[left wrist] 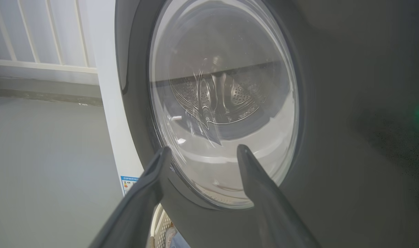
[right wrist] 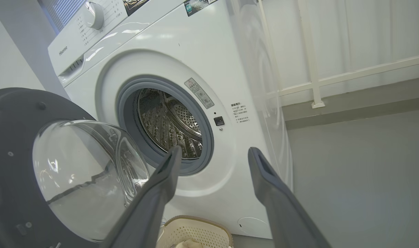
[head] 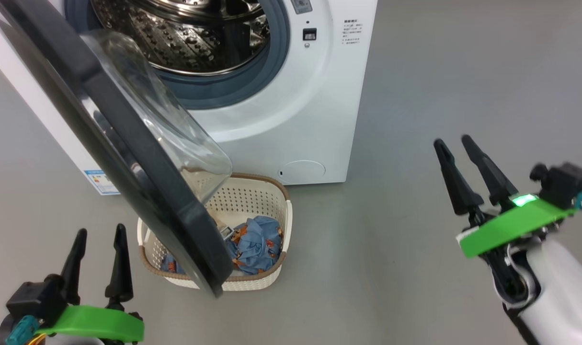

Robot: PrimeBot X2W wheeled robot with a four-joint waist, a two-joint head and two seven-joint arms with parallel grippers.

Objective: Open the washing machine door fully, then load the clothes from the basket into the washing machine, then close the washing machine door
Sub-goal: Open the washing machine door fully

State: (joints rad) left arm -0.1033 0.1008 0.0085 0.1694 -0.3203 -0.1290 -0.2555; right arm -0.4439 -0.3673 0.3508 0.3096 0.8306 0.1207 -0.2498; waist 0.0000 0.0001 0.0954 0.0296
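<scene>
Head view puts the left gripper [head: 101, 230] at seven o'clock, its two long dark fingers spread wide with nothing between them. The right gripper [head: 452, 140] sits at four o'clock on a pale forearm, its fingers likewise parted and empty, well apart from everything else.

In the left wrist view, the left gripper's fingers [left wrist: 254, 179] point at the outer face of the large round washing machine door [left wrist: 333, 103]. They look close to it, though whether a tip touches the rim cannot be told from this angle.

Seen from the head, that door, with its wide glossy black rim and bulging clear glass bowl, stands swung open from ten to six o'clock. It hangs over the cream plastic laundry basket [head: 252, 201] and hides the basket's left part. The basket has perforated walls and a brown woven-look rim, and it rests on the smooth grey floor [head: 415, 72] just in front of the big white boxy washing machine [head: 295, 120] at twelve o'clock.

Crumpled light-blue clothes [head: 255, 242] printed with orange-brown bears lie inside the basket. The perforated steel drum [head: 190, 33] gapes behind a grey-blue gasket [head: 271, 62]. A round white cap [head: 301, 171] sits low on the machine's front, just behind the basket.
</scene>
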